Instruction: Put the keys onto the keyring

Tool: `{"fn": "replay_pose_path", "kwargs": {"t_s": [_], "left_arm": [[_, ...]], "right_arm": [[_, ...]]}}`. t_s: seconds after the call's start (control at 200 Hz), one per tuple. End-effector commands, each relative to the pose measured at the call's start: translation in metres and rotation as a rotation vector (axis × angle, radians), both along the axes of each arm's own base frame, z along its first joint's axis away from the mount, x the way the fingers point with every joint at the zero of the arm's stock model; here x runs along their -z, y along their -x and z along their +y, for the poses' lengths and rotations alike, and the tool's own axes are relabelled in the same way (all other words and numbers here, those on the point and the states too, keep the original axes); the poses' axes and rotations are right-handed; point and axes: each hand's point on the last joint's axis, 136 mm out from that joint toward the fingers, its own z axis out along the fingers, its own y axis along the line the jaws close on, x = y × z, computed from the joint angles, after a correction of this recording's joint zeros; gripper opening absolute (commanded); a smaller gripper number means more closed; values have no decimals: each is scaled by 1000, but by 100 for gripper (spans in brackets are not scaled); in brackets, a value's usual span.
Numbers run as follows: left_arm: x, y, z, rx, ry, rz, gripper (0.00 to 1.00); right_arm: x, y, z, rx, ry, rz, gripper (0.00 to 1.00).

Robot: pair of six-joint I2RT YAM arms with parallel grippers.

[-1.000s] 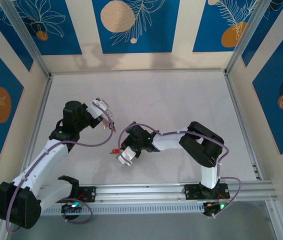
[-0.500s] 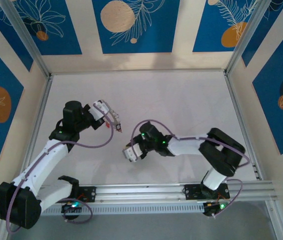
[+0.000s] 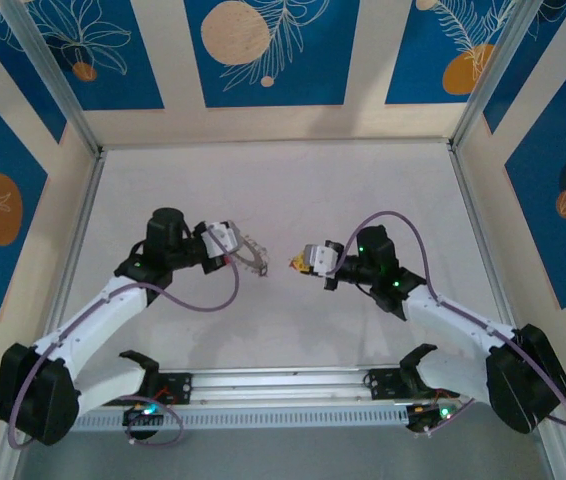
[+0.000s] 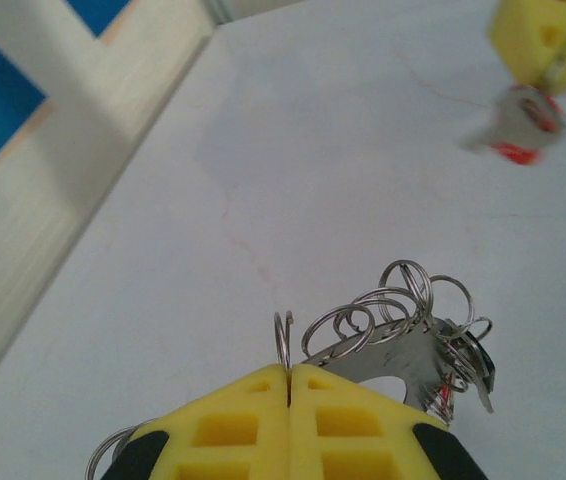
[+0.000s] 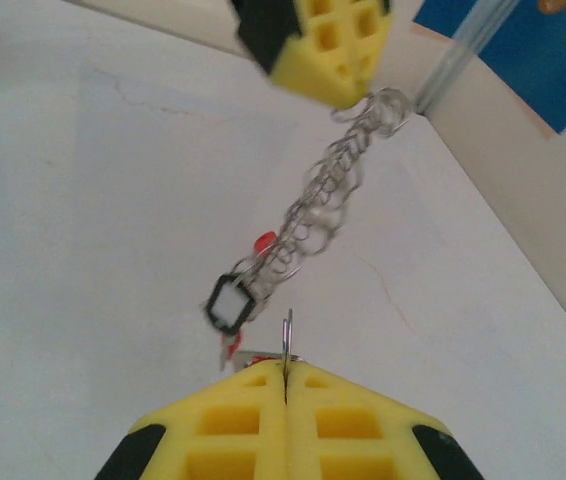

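Note:
My left gripper (image 3: pixel 233 244) (image 4: pixel 290 370) is shut on the keyring (image 3: pixel 255 256) (image 4: pixel 403 340), a silvery band hung with several small wire loops. From the right wrist the keyring (image 5: pixel 323 200) dangles from the left fingers (image 5: pixel 328 45). A black-framed square tag (image 5: pixel 231 303) and a red-headed key (image 5: pixel 264 242) sit at its lower end. My right gripper (image 3: pixel 308 260) (image 5: pixel 285 372) is shut on a thin loop carrying another red-headed key (image 3: pixel 293 264) (image 5: pixel 253 358) (image 4: pixel 518 125). The two grippers face each other over mid-table, a small gap apart.
The white table (image 3: pixel 363 190) is walled by blue and cream panels and a metal frame (image 3: pixel 83 230). A mounting rail (image 3: pixel 283 385) runs along the near edge. A corner post (image 5: pixel 463 45) stands behind the left gripper.
My right arm has swung from low near the table's front centre out to the right, turning its gripper with the key toward the left gripper. The left gripper has shifted right with the keyring.

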Motion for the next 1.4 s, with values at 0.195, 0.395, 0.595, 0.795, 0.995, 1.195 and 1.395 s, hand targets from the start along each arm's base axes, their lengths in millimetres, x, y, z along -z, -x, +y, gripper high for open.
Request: {"fn": "replay_pose_path", "kwargs": {"t_s": [0.195, 0.395, 0.595, 0.795, 0.995, 1.195, 1.395], "left_arm": [[-8, 15, -50, 143, -9, -47, 0], [-2, 17, -67, 168, 17, -26, 0], [2, 17, -75, 174, 18, -11, 0], [2, 10, -78, 140, 28, 4, 0], [3, 10, -82, 154, 32, 9, 0], [3, 13, -84, 171, 37, 9, 0], [-1, 15, -84, 179, 47, -4, 0]], "right_arm": [[9, -18, 2, 83, 49, 128, 0], [15, -22, 14, 74, 91, 123, 0], [14, -23, 21, 49, 80, 129, 0], [14, -21, 24, 39, 51, 147, 0], [7, -21, 28, 27, -5, 190, 0], [8, -28, 23, 61, -27, 240, 0], [12, -32, 17, 87, -22, 294, 0]]}}
